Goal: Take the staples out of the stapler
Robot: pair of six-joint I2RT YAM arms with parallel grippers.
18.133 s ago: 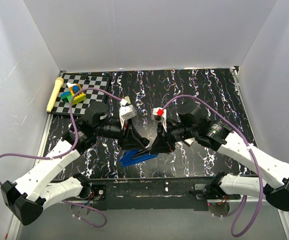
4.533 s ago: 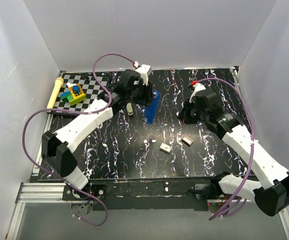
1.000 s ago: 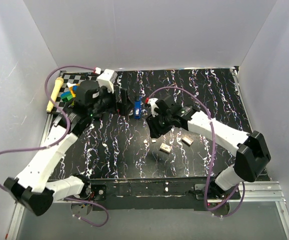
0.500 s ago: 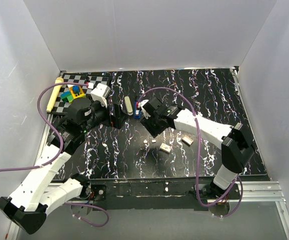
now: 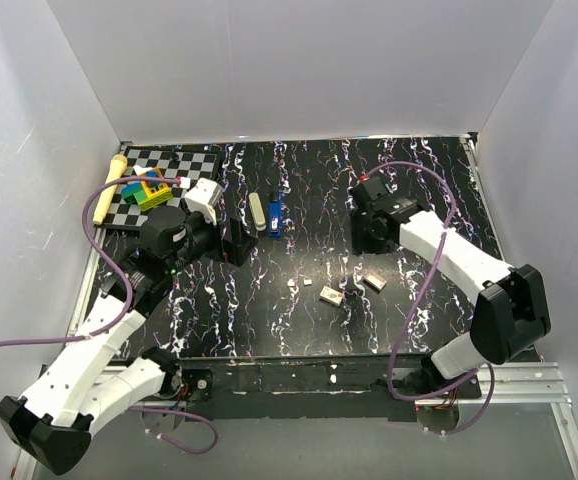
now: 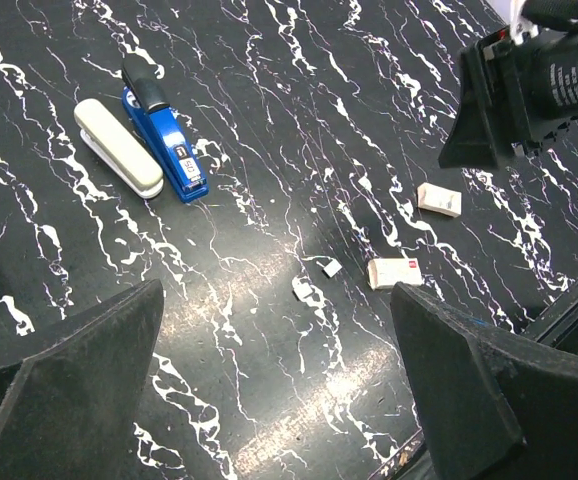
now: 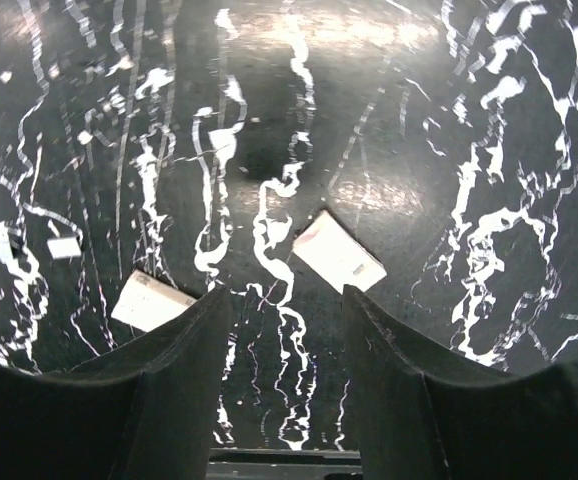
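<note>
The only print in sight was a small white label on the blue body of the stapler (image 6: 167,146), its dark characters too small to read; the two pale rectangular blocks (image 7: 338,251) on the table (image 5: 419,180) showed no legible marking. The stapler lay flat above centre in the top view (image 5: 276,215), closed, black end pointing to the upper edge, just beside a cream bar (image 6: 118,147) on its left; in the left wrist view both sat at upper left. The left arm reached from the lower left corner up toward centre, its left gripper (image 6: 277,300) pointing mostly sideways over bare table left of the stapler, fingers (image 6: 79,390) spread wide with nothing between them. The right arm bent at an elbow at the right edge and stretched up-left; the right gripper (image 7: 284,300) hung over the blocks, right of the stapler and well apart from it, its fingers (image 7: 409,380) parted and holding nothing. Small pale scraps (image 6: 314,278) lay near the blocks.
</note>
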